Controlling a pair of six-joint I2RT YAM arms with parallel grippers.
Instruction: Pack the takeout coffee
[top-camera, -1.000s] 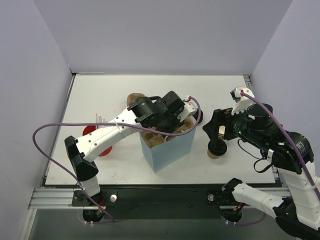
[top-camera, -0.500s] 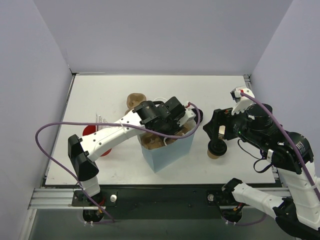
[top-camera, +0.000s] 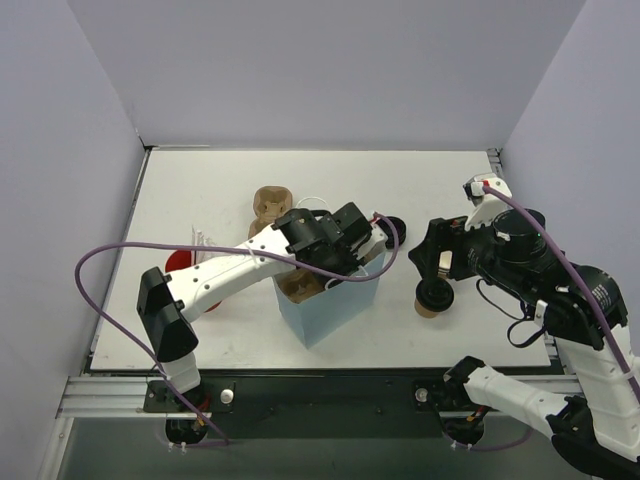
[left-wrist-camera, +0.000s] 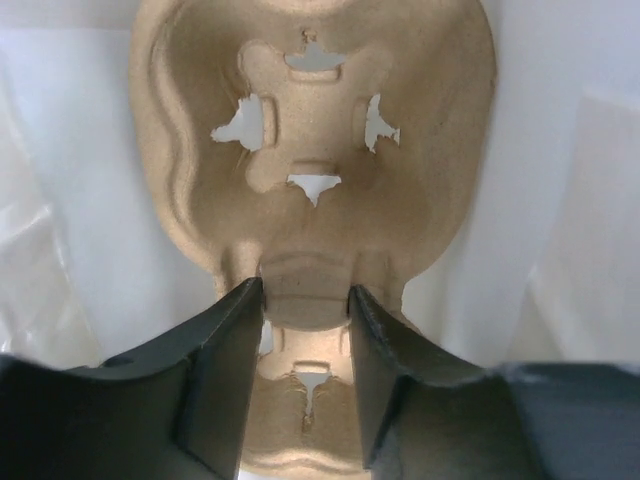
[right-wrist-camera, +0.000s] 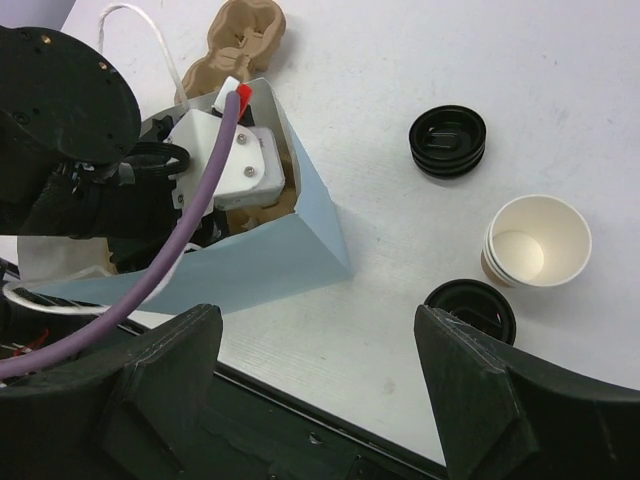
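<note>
Toward the front edge of the desk (top-camera: 200, 190), about midway along it, a blue paper bag (top-camera: 330, 310) stands open. The left arm reaches down into it from the left. The left gripper (left-wrist-camera: 305, 292) is deep inside, over a cardboard tray (left-wrist-camera: 315, 135) that lies between the bag's pale walls. Its two dark fingers (left-wrist-camera: 225, 390) sit on either side of the tray's narrow waist, close against it. I cannot tell whether they are pinching it or only flanking it.

A second tray (top-camera: 270, 203) lies just behind the bag, nearer the middle of the desk.

A brown paper cup (right-wrist-camera: 535, 243) stands upright and uncovered, its white inside showing, between the bag and the right edge of the desk. One black lid (right-wrist-camera: 470, 310) sits on another brown cup right beside it. A second black lid (right-wrist-camera: 448, 140) lies a little apart, farther from the front edge. The right gripper (right-wrist-camera: 315, 330) hangs in the air above this spot, jaws spread wide and holding nothing.

The red cup (top-camera: 178, 262) is near the left edge of the desk, well apart from the bag. The left arm crosses over it and hides part of it, so I cannot tell how it lies.
</note>
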